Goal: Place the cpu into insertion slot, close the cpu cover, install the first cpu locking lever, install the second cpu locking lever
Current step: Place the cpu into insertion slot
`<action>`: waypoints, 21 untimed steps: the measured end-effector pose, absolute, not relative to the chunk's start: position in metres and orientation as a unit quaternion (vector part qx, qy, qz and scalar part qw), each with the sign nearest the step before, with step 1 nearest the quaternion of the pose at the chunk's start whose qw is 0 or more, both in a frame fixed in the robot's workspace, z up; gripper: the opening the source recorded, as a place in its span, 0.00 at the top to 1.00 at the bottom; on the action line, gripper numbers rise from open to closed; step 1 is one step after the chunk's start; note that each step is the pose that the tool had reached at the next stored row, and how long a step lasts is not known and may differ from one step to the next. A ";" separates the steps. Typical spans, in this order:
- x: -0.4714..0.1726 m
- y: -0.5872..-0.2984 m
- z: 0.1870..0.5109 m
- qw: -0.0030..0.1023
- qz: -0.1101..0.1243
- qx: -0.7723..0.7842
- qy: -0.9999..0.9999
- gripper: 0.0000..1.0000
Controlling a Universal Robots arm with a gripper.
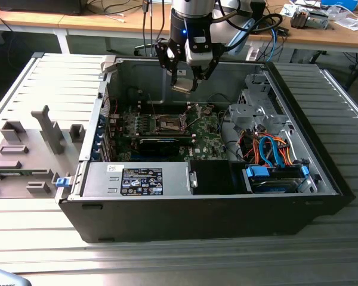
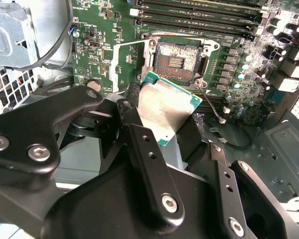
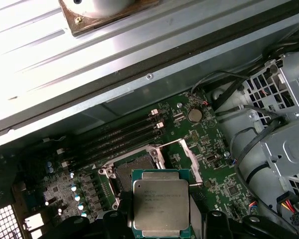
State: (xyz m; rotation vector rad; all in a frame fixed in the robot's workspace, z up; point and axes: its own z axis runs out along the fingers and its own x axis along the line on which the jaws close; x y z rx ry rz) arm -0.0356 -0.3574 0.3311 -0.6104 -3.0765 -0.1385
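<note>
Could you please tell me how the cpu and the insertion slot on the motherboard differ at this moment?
The cpu is held aloft in the gripper; the insertion slot sits empty on the motherboard. The cpu has a silvery top; the slot is dark inside a metal frame. Both are square.

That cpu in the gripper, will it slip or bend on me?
Probably rigid: the cpu shows a flat metal lid, unbent in the gripper. That smooth lid looks slippery, so it might shift. Likely light, yet fragile at its thin green edge.
</note>
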 end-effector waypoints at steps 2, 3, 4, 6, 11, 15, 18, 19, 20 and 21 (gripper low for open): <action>-0.036 -0.357 0.331 0.001 -0.044 -0.195 -0.980 0.46; -0.036 -0.357 0.331 0.001 -0.044 -0.195 -0.980 0.46; -0.036 -0.357 0.331 0.001 -0.044 -0.196 -0.980 0.46; -0.036 -0.357 0.331 0.001 -0.044 -0.197 -0.979 0.46; -0.036 -0.357 0.331 0.001 -0.044 -0.199 -0.979 0.46; -0.036 -0.357 0.331 0.001 -0.044 -0.201 -0.979 0.46; -0.036 -0.357 0.331 0.001 -0.044 -0.202 -0.978 0.46; -0.036 -0.357 0.331 0.001 -0.044 -0.202 -0.978 0.46; -0.036 -0.357 0.331 0.001 -0.044 -0.202 -0.978 0.46; -0.036 -0.357 0.331 0.001 -0.044 -0.203 -0.978 0.46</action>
